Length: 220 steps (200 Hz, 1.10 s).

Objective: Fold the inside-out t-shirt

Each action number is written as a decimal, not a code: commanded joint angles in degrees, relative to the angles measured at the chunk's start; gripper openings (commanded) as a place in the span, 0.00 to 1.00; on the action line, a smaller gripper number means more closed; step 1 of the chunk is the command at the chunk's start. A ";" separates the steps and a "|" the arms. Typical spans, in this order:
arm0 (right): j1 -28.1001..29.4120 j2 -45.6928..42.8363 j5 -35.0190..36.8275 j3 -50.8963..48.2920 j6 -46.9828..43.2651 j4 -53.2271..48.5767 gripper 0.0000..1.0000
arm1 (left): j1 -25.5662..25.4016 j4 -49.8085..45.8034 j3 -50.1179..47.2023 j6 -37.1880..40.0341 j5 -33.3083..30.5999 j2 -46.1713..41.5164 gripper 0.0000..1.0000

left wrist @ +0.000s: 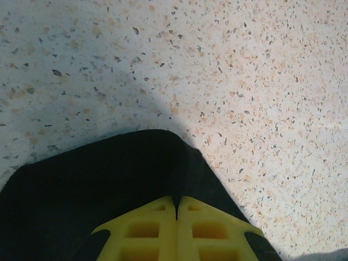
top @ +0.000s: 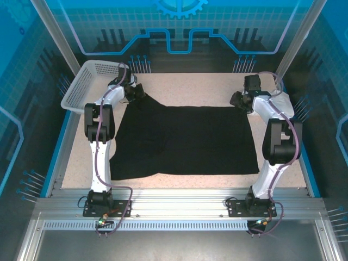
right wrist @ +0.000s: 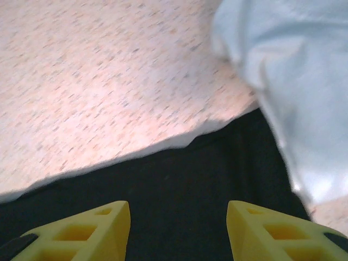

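Observation:
The inside-out t-shirt [top: 185, 138] lies spread black and mostly flat on the speckled table. My left gripper [top: 136, 92] is at the shirt's far left corner. In the left wrist view its yellow fingers [left wrist: 147, 231] are pressed together with a fold of the black cloth [left wrist: 109, 179] pinched at their tips, so the left gripper [left wrist: 175, 204] is shut on it. My right gripper [top: 239, 100] is at the far right corner. In the right wrist view the right gripper [right wrist: 178, 217] stands open, its fingers [right wrist: 103, 228] wide apart over the black cloth [right wrist: 179, 179] near its edge.
A white mesh basket [top: 89, 84] stands at the table's far left corner, just beyond the left arm. A pale, blurred, cloth-like shape [right wrist: 288, 81] lies at the upper right of the right wrist view, overlapping the shirt's edge. Bare speckled table [top: 190, 87] lies behind the shirt.

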 commanded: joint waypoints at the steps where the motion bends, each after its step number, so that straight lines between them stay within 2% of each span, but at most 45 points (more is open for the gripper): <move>1: -1.82 6.74 4.34 6.06 -2.60 -8.84 0.50 | -0.44 -0.98 1.44 0.91 0.52 -2.06 0.00; 39: -2.06 16.55 5.58 18.62 -6.27 -16.93 0.48 | -0.47 -0.69 1.37 0.84 0.46 -2.33 0.00; 88: -2.46 23.46 7.36 27.25 -8.25 -22.94 0.48 | -0.47 -0.02 0.73 0.51 0.39 -2.77 0.00; 120: -2.41 27.83 5.22 30.42 -9.03 -24.86 0.48 | -0.48 0.42 0.18 0.49 0.26 -2.84 0.00; 149: -2.01 29.72 2.51 32.36 -9.32 -25.74 0.41 | -0.48 0.37 0.20 0.49 0.40 -2.76 0.00; 190: -1.07 31.55 2.70 35.07 -10.11 -26.54 0.21 | -0.48 0.39 0.29 0.64 0.43 -2.77 0.00; 220: -1.00 30.39 3.93 35.50 -11.20 -25.46 0.11 | -0.50 0.03 0.88 0.50 0.66 -2.77 0.00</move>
